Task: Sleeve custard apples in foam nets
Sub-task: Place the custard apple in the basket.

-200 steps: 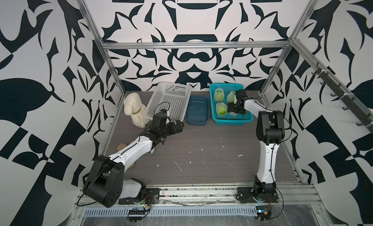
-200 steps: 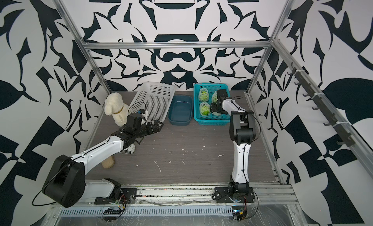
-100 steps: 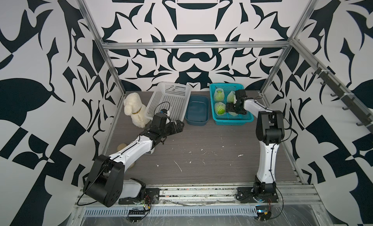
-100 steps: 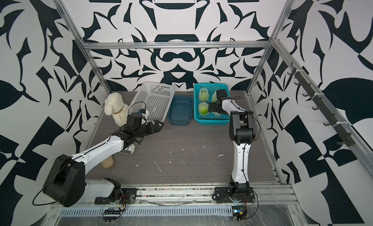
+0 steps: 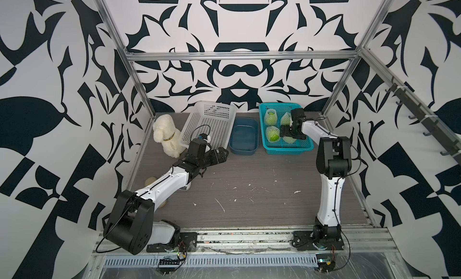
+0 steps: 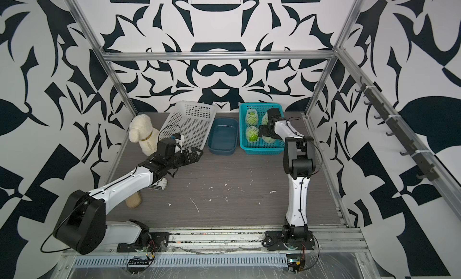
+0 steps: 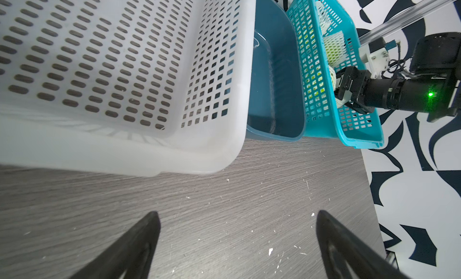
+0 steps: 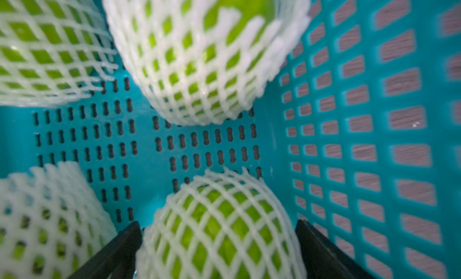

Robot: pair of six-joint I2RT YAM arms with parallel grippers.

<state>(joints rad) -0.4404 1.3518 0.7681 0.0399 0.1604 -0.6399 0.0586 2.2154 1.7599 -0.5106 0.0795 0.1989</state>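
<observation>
r gripper [image 8: 217, 222]: jaws spread wide, straddling a netted custard apple [image 8: 219, 247] on the floor of the teal basket [image 8: 349, 140]; looks loose, not clamped. risk: on pulling out, a fingertip could snag the foam net [image 8: 224, 190] mesh & drag it off, or knock a neighbour. l gripper [image 7: 237, 213]: jaws apart, empty, over the table [image 7: 249, 185] by the white basket [image 7: 124, 65]. count: 4 custard apples, 4 foam nets (all on), 2 baskets, 1 blue tub [image 5: 244, 136], 1 plush dog [image 5: 167, 135].
</observation>
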